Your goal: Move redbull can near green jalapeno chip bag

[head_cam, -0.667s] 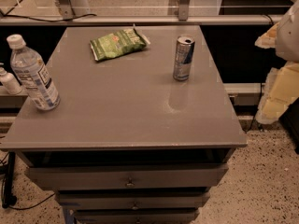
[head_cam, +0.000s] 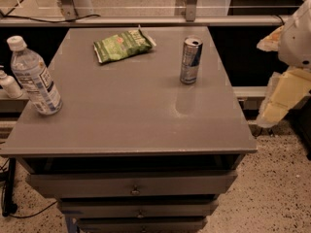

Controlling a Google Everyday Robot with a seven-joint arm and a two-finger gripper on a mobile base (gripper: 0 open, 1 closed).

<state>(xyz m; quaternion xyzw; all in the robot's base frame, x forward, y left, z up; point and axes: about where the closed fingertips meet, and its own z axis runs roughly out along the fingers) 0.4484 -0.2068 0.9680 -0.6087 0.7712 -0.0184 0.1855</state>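
Observation:
The redbull can (head_cam: 190,59), slim, silver and blue with a shiny top, stands upright at the back right of the grey table (head_cam: 121,125). The green jalapeno chip bag (head_cam: 124,45) lies flat at the back middle, roughly a hand's length left of the can. My gripper (head_cam: 278,103), pale yellow below a white arm (head_cam: 297,33), hangs off the table's right side, to the right of the can and higher than the table top. It holds nothing that I can see.
A clear water bottle (head_cam: 34,76) with a white cap stands near the table's left edge. A small white bottle (head_cam: 8,84) sits just beyond that edge. Drawers (head_cam: 133,186) are below the top. A metal rail (head_cam: 146,19) runs behind the table.

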